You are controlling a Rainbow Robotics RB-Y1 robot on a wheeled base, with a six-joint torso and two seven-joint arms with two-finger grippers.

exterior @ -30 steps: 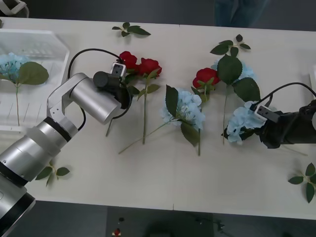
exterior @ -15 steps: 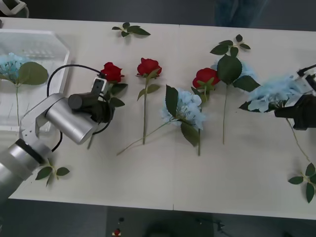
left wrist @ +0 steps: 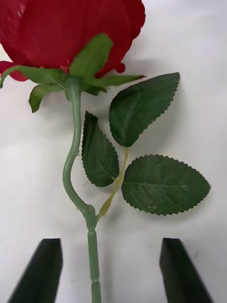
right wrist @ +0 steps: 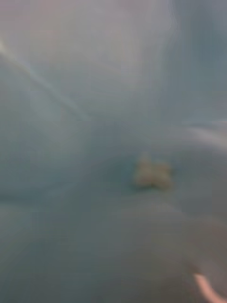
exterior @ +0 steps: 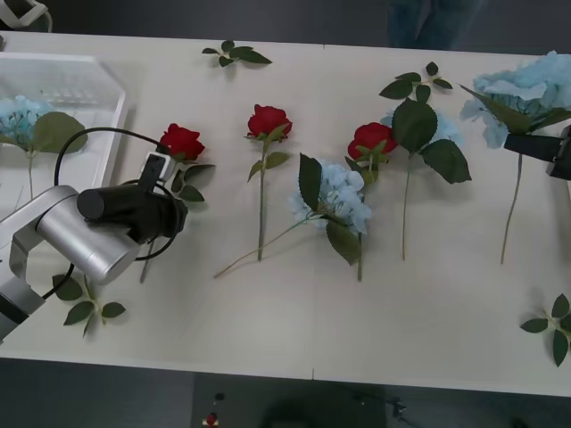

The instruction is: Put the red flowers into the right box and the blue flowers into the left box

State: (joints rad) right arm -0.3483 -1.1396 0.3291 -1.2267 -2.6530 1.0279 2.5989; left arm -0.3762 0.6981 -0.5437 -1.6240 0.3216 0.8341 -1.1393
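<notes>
Between my left gripper's (left wrist: pixel 111 270) wide-spread fingers lies a rose (exterior: pixel 181 141) stem, just released. My right gripper (exterior: pixel 564 153) clamps a blue flower (exterior: pixel 522 89) at the table's right edge. One blue flower (exterior: pixel 18 116) sits in the tray (exterior: pixel 98 80); three roses and two blue flowers remain.

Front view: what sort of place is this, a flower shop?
Probably not; it looks like a robot test room. Artificial red roses and blue hydrangea stems lie spread on a plain white table, with a white slotted basket for sorting and a silver robot arm reaching over.
</notes>
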